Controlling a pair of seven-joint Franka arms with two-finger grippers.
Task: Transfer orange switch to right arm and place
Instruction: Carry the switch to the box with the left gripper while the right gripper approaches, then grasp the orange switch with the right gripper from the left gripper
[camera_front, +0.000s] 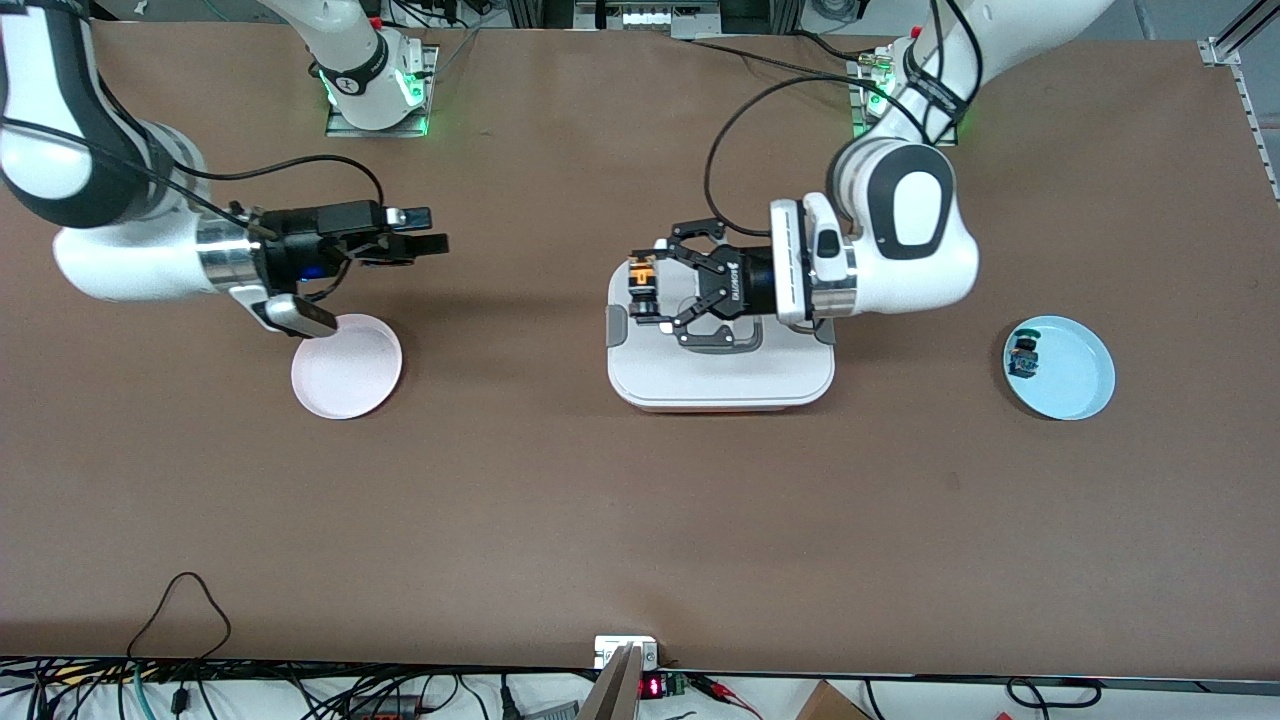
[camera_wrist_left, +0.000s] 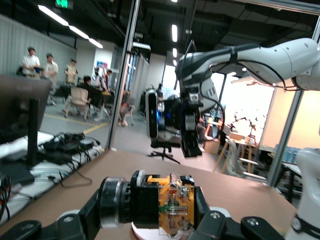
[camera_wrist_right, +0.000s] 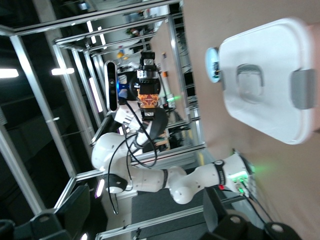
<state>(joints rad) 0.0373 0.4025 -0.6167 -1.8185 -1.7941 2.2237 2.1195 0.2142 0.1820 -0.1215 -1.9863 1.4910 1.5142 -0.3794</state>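
My left gripper is shut on the orange switch and holds it level in the air, over the edge of the white lidded box toward the right arm's end. In the left wrist view the switch lies sideways between my fingers, black body with orange clear-cased parts. My right gripper is open and empty, in the air above the table just past the pink plate, pointing at the switch. It shows farther off in the left wrist view. The right wrist view shows the held switch.
A light blue plate toward the left arm's end holds the similar switch with a green-blue cap. The white box also shows in the right wrist view. Bare brown table lies between the two grippers.
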